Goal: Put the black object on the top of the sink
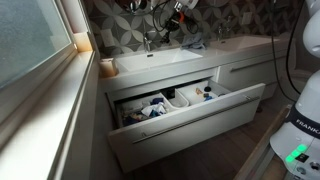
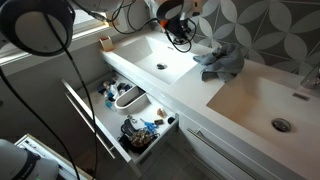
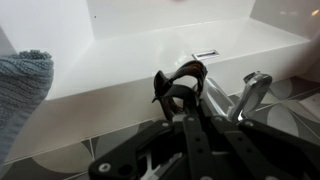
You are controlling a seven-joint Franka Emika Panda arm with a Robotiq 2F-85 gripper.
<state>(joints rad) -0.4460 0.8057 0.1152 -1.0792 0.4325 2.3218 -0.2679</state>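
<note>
The long white sink (image 1: 150, 62) has two shallow basins and shows in both exterior views (image 2: 165, 75). My gripper (image 2: 176, 22) hangs above its back edge, at the basin by the window and near a chrome faucet (image 3: 250, 95). It is shut on the black object (image 3: 180, 80), a claw-type hair clip that dangles well above the white top (image 3: 150, 60). In an exterior view the gripper (image 1: 180, 10) is at the top edge by the patterned wall. The black object (image 2: 179, 38) hangs below the fingers.
A drawer (image 1: 185, 108) under the near basin is pulled open and full of toiletries (image 2: 130, 115). A blue-grey cloth (image 2: 220, 62) lies on the top between the basins, also in the wrist view (image 3: 25, 85). A small cup (image 1: 107, 67) stands at the end by the window.
</note>
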